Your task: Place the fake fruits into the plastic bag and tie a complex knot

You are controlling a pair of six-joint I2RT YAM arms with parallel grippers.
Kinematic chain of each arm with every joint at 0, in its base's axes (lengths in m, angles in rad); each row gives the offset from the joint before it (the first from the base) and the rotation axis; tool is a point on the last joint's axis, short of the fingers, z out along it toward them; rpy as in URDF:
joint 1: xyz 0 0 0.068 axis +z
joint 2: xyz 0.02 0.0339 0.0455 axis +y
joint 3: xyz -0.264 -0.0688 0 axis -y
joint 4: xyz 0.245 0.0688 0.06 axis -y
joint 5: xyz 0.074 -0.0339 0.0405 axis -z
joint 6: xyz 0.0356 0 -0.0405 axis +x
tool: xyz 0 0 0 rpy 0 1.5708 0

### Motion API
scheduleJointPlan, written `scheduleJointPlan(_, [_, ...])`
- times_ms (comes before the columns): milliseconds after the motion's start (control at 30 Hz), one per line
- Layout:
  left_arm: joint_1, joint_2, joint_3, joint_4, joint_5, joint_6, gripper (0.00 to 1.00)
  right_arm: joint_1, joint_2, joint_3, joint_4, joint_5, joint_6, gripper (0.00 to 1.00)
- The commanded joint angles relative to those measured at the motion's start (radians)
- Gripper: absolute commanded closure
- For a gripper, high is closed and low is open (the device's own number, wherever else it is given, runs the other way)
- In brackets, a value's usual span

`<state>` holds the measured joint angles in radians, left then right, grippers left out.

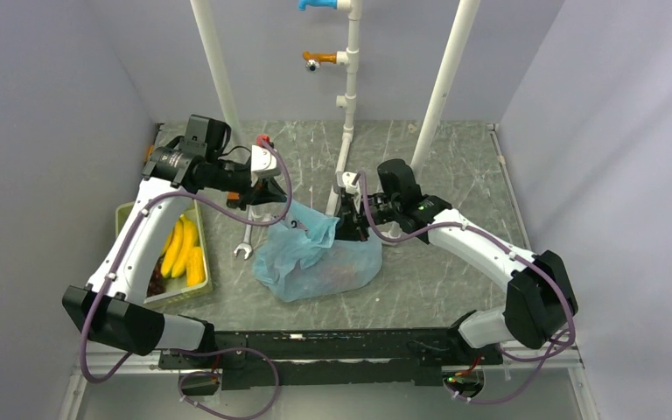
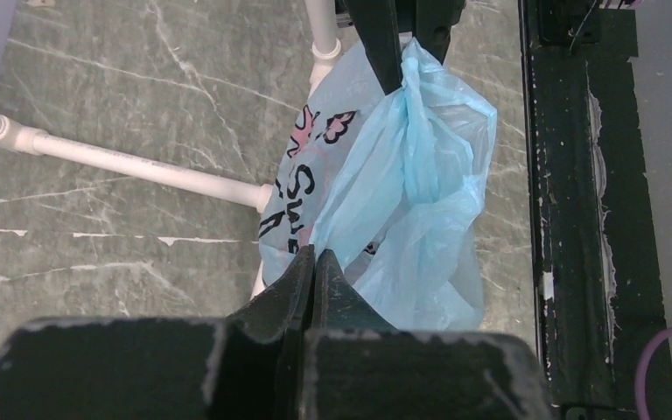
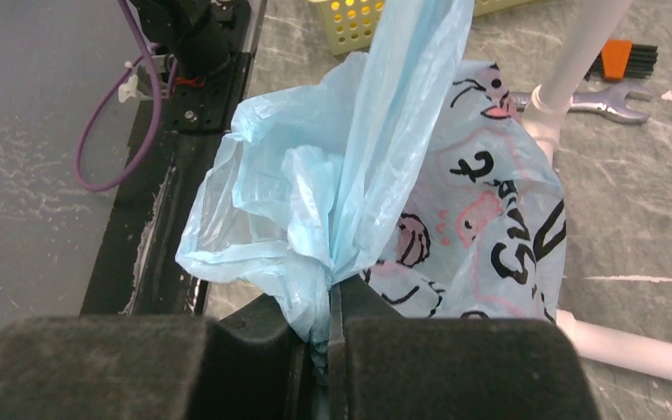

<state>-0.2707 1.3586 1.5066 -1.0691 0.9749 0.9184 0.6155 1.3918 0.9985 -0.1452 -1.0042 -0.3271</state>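
Left gripper [image 2: 315,262] was closed tight on a corner of the plastic bag [image 1: 315,262]; right gripper [image 3: 328,297] pinched bunched plastic. The bag lay on the table [image 1: 455,289] between them. Pulling apart too hard could tear the film or slip a tail free.

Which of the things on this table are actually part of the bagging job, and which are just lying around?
Job: plastic bag, pinched by the left gripper and the right gripper.
Lying about: bananas in the basket; wrench; orange and black tool; white pipe frame.
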Motion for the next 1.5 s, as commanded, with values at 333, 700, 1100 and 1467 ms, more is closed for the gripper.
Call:
scheduleJointPlan(333, [0.009, -0.067, 0.056, 0.179, 0.042, -0.282, 1.00, -0.020, 0.000, -0.023, -0.049, -0.011, 0.011, 1.00])
scheduleJointPlan(700, [-0.349, -0.261, -0.311, 0.434, 0.123, -0.731, 1.00, -0.023, 0.098, 0.084, 0.004, 0.130, 0.411, 1.00])
scheduleJointPlan(1100, [-0.615, -0.213, -0.706, 0.663, -0.666, -0.623, 1.00, -0.047, 0.089, 0.055, 0.114, 0.116, 0.748, 1.00])
scheduleJointPlan(1467, [-0.266, -0.258, -0.729, 0.902, -0.487, -0.761, 1.00, -0.036, 0.049, -0.014, 0.038, 0.011, 0.682, 1.00])
